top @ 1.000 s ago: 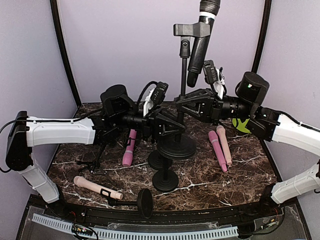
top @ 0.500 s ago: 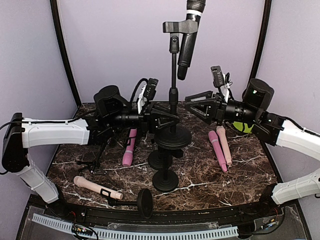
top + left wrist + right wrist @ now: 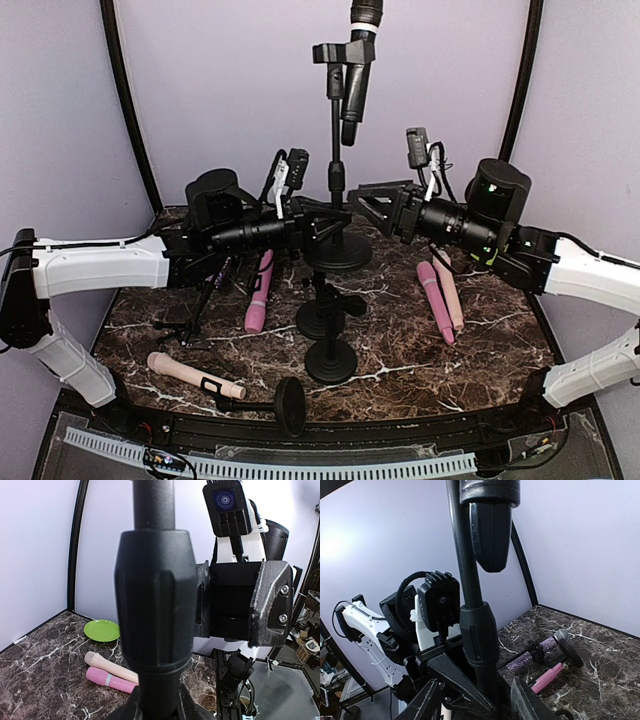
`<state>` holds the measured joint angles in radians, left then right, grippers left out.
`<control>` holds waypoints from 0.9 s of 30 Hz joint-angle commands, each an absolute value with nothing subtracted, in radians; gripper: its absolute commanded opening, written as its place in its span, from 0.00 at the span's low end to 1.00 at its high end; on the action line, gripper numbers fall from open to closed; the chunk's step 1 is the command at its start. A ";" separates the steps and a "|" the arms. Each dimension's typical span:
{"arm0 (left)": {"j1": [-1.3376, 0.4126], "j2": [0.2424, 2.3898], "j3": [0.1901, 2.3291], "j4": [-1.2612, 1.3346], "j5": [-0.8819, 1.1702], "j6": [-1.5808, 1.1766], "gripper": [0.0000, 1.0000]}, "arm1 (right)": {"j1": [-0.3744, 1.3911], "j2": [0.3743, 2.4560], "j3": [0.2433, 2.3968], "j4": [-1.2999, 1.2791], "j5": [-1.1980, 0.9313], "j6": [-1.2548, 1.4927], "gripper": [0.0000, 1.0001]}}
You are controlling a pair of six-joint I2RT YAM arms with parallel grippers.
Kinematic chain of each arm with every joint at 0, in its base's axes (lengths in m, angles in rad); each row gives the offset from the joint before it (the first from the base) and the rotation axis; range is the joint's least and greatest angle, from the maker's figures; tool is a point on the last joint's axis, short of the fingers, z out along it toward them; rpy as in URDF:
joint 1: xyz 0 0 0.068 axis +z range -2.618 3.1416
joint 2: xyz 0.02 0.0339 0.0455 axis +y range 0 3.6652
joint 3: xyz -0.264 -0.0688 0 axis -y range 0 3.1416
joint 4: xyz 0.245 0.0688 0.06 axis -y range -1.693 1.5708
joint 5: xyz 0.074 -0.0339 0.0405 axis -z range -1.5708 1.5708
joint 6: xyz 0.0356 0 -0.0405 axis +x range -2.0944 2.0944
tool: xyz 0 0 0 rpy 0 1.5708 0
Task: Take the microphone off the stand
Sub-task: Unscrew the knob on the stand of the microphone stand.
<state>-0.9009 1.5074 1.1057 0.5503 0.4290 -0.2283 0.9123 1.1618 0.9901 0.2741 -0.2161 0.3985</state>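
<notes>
- Microphone (image 3: 349, 95) sits high in the clip (image 3: 338, 52) at the top of the stand (image 3: 335, 160), handle pointing down, well above both my arms.
- My left end effector (image 3: 320, 226) is clamped on the stand's pole low down, just above the round base (image 3: 338, 252), which looks to hang clear of the counter (image 3: 400, 350).
- My right end effector (image 3: 372, 206) is open and empty. Its wrist view shows the pole between the spread fingers, apart from both.
- Risk: my only grip is far below the microphone, so a hard tug up there could swing the pole and tip the stand.
- Risk: closing the right one where it is catches the pole, not the handle, and frees nothing.
- Risk: a loose hold lets the microphone drop onto the other stands (image 3: 330, 360) and pink microphones (image 3: 437, 300) below.
</notes>
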 commanded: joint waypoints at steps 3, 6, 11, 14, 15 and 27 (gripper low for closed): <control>-0.901 1.477 1.114 0.635 0.417 -0.216 0.00 | 0.960 1.236 1.090 0.228 -0.053 0.363 0.46; -0.902 1.479 1.111 0.635 0.420 -0.218 0.00 | 0.981 1.262 1.118 0.217 -0.032 0.344 0.44; -0.902 1.482 1.109 0.629 0.423 -0.216 0.00 | 1.006 1.298 1.162 0.194 0.008 0.314 0.44; -0.903 1.484 1.109 0.629 0.430 -0.217 0.00 | 1.012 1.312 1.181 0.180 0.053 0.305 0.44; -0.903 1.484 1.108 0.629 0.430 -0.218 0.00 | 1.013 1.314 1.186 0.177 0.063 0.303 0.44; -0.903 1.497 1.101 0.641 0.451 -0.235 0.00 | 1.015 1.333 1.213 0.180 0.089 0.275 0.48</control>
